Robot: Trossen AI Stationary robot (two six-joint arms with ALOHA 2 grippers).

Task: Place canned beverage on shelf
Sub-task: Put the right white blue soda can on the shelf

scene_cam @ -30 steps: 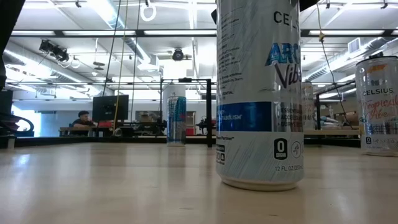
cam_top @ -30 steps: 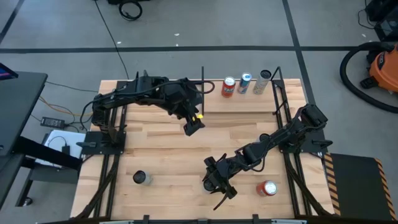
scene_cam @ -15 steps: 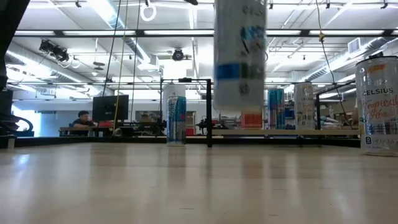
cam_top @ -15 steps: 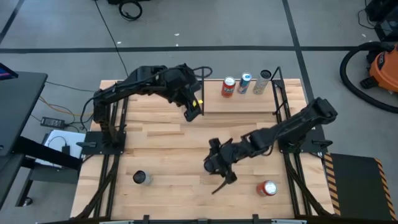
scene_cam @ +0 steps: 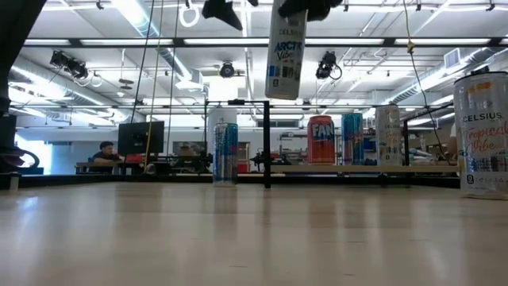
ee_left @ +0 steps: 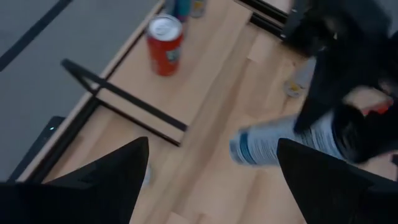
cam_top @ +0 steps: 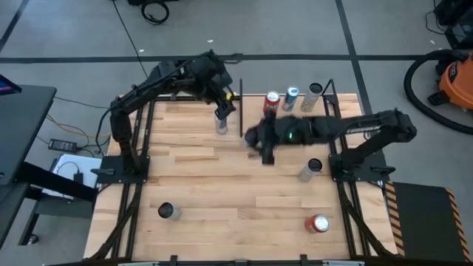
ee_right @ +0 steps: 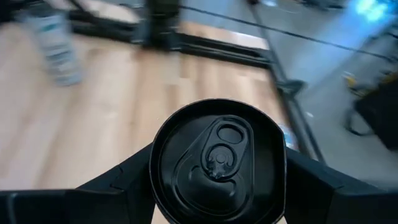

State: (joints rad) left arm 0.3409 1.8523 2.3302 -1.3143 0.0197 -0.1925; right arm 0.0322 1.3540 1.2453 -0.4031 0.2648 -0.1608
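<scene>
My right gripper is shut on a white and blue can and holds it high above the table, just on the near side of the shelf's left end. The shelf is a pale panel with black rods at the table's far right. A red can, a blue can and a silver can stand on it. My left gripper is open and empty, above the table's far edge, left of the shelf's post. My right gripper pinches the can between its two fingers, on opposite sides of the upper wall just below the black top. The fingers come from the right, slanting down to the left. The can hangs tilted from them, lifted clear of the table.
A blue and silver can stands on the table just left of the shelf's black post, below my left gripper. Other cans stand on the table at the right, near right and near left.
My right gripper has lifted the white and blue can off the table's near part and carried it up and toward the far edge, up to the shelf; the can has tilted. My left gripper has gone toward the far edge, still open.
</scene>
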